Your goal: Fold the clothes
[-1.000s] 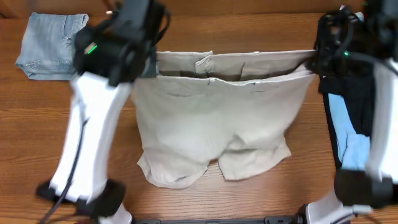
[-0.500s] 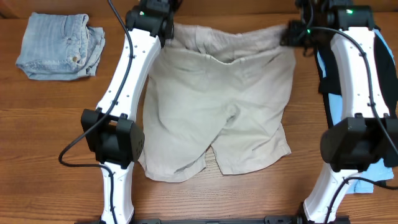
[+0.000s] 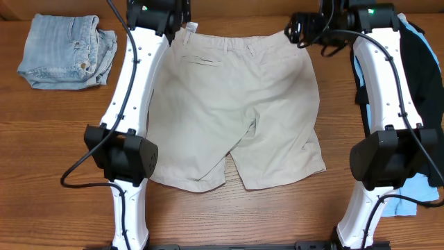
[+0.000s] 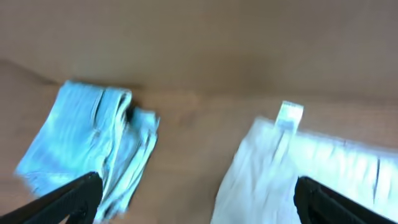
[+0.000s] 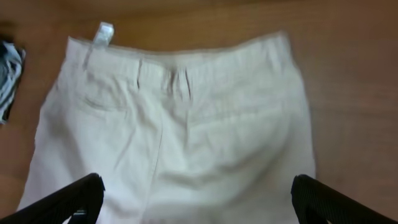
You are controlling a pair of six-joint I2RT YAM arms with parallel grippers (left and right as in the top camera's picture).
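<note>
The clothes, a pair of beige shorts (image 3: 232, 104), lie spread flat on the wooden table. Their waistband is at the far side and both legs point toward the near edge. A back welt pocket (image 3: 200, 60) faces up, and a small white label (image 3: 191, 28) sticks out at the waistband's left corner. My left gripper (image 3: 182, 12) hovers open just beyond that corner, holding nothing. In the left wrist view it (image 4: 198, 186) stands between the shorts (image 4: 298, 168) and the denim. My right gripper (image 3: 302, 31) hangs open at the waistband's right end, wide apart above the shorts (image 5: 180, 124) with nothing gripped (image 5: 198, 183).
Folded faded denim shorts (image 3: 66, 52) sit at the far left, also in the left wrist view (image 4: 93, 143). Black and light-blue garments (image 3: 416, 104) lie piled along the right edge under my right arm. Both arms' bases stand at the near edge.
Both grippers went from shut on the waistband to open and let it go. The shorts, lifted and bunched before, now lie flat with the waistband farther back.
</note>
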